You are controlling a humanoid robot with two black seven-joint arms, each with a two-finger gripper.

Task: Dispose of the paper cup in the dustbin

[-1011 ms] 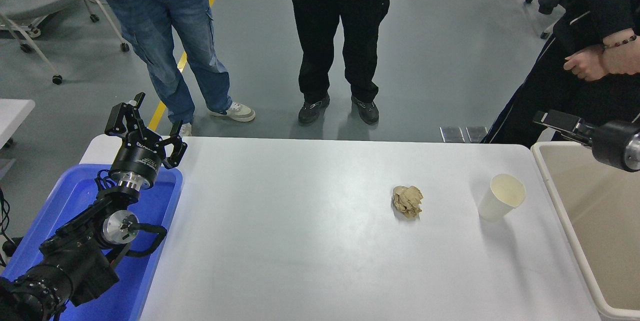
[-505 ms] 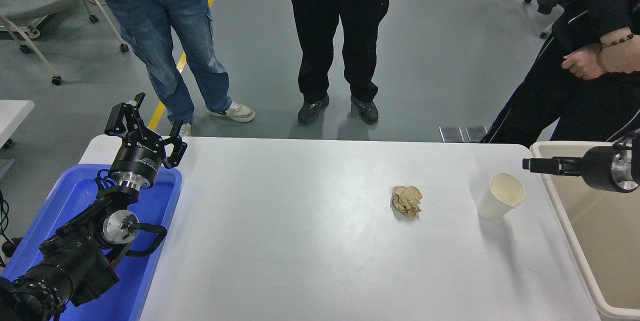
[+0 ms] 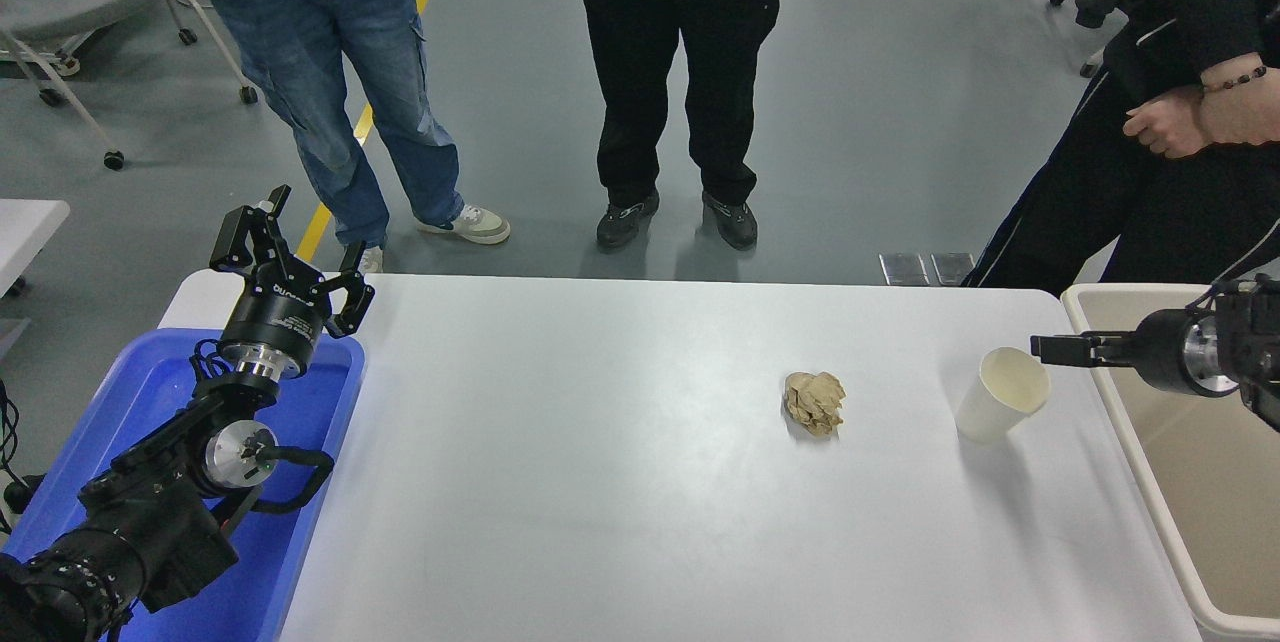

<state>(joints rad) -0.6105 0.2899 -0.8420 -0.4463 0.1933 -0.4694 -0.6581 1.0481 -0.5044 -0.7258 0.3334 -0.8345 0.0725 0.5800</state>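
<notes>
The white paper cup stands upright on the white table, near its right edge. The beige dustbin stands right of the table, its rim close to the cup. My right gripper comes in from the right edge, over the bin's rim. It points left and its tip hangs just above and right of the cup's mouth, not touching it. It shows edge-on, so I cannot tell its state. My left gripper is parked open and empty at the lower left.
A crumpled tan paper ball lies left of the cup. A blue tray sits under the left arm. Three people stand at the far side, one at the far right by the bin.
My right gripper has come down and moved left from above the bin's far corner to just beside the cup's mouth. The cup, the paper ball and the left arm have not moved.
</notes>
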